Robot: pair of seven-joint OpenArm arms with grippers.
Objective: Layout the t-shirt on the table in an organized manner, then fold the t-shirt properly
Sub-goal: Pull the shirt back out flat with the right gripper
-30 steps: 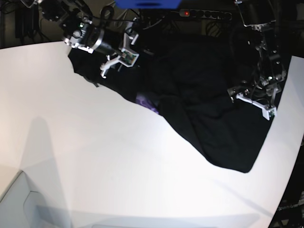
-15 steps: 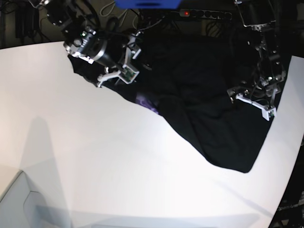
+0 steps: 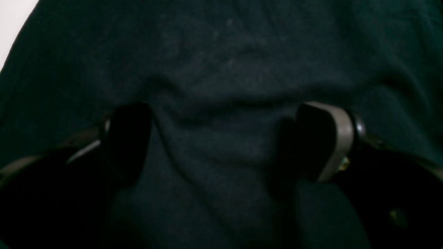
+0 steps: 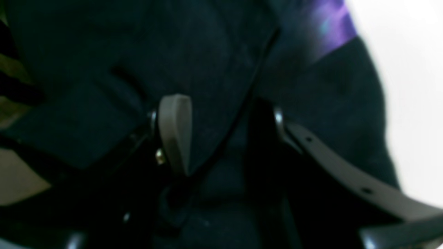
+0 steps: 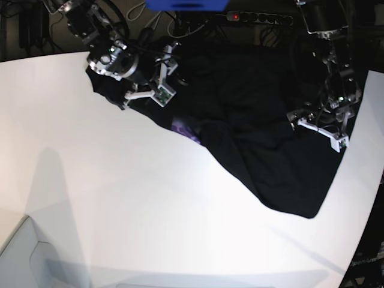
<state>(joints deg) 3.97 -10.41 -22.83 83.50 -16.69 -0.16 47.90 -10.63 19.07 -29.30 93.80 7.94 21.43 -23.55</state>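
Note:
The black t-shirt [image 5: 258,120] lies crumpled across the back right of the white table [image 5: 120,198], with a purple print [image 5: 183,129] showing at its near left edge. My right gripper [image 5: 165,78] hangs over the shirt's back left part. In the right wrist view this gripper [image 4: 221,135] is open, and a fold of the t-shirt [image 4: 214,52] runs between its fingers, near the purple print [image 4: 328,27]. My left gripper [image 5: 318,129] hangs over the shirt's right side. In the left wrist view this gripper [image 3: 225,138] is wide open, astride a bulge of the t-shirt [image 3: 221,52].
A power strip [image 5: 252,18] with a red light and a blue object [image 5: 186,5] lie behind the table. The table's curved edge [image 5: 366,198] runs down the right. A grey surface [image 5: 18,258] sits at the bottom left corner.
My right gripper has come down over the shirt's left part, turning as it went. The left arm and the shirt's outline have not moved.

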